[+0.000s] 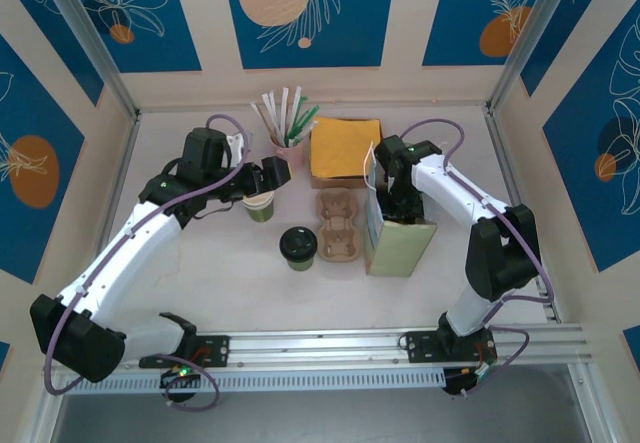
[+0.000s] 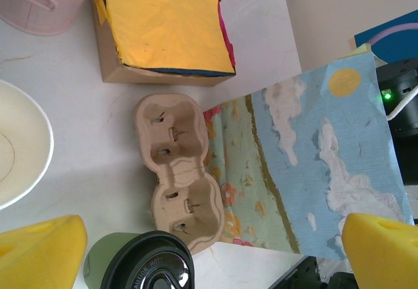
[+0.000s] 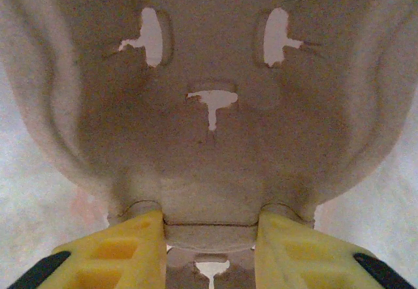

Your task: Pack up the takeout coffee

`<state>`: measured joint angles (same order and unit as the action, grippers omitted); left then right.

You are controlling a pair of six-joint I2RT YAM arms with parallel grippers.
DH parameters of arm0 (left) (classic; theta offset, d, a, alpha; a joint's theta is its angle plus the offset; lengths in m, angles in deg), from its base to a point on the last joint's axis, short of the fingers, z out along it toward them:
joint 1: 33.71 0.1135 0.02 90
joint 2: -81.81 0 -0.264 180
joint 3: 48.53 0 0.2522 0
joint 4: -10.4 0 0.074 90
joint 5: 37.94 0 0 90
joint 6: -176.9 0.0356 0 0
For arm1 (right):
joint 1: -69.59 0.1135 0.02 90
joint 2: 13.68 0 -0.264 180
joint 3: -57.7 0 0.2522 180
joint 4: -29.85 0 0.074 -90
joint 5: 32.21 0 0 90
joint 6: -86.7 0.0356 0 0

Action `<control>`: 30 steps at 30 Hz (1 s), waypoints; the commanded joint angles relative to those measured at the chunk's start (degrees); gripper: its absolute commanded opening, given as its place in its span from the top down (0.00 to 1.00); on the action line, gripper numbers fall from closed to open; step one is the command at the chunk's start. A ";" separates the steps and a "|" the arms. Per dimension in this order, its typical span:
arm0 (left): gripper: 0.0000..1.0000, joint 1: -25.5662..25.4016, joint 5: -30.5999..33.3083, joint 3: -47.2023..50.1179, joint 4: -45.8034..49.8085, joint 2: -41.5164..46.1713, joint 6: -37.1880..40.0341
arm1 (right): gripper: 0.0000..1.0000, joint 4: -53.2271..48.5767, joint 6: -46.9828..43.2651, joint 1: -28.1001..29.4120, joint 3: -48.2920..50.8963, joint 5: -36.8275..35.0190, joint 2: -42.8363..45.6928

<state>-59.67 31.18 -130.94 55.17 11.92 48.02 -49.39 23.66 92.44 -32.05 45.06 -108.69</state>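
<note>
Left claw (image 2: 212, 237) near takeout coffee (image 2: 147, 269), apart

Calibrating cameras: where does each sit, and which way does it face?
Top external: high behind the bases, looking down on the table; left arm and right arm show.
Left wrist: looks down on cup carrier and paper bag; yellow fingertips show.
Right wrist: close against a cardboard carrier; yellow fingertips flank its tab.
Shared: top and left wrist both see the takeout coffee.
</note>
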 commanded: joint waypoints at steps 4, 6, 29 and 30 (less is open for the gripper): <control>0.00 -0.49 0.54 -0.97 0.67 1.50 0.28 | 0.64 -0.71 1.07 0.79 1.70 1.67 -1.47; 0.00 -0.50 0.60 -0.84 0.66 1.60 0.28 | 0.64 -0.58 1.08 0.96 1.86 1.64 -1.59; 0.00 -0.42 0.58 -0.18 0.51 1.79 0.29 | 0.64 0.86 1.73 1.99 3.72 1.41 -3.34; 0.00 -0.46 0.49 -0.19 0.49 1.77 0.34 | 0.64 0.81 1.79 1.99 3.75 1.40 -3.35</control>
<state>-59.67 31.20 -130.94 55.14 12.92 48.02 -46.28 24.40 93.84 -30.02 45.15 -110.72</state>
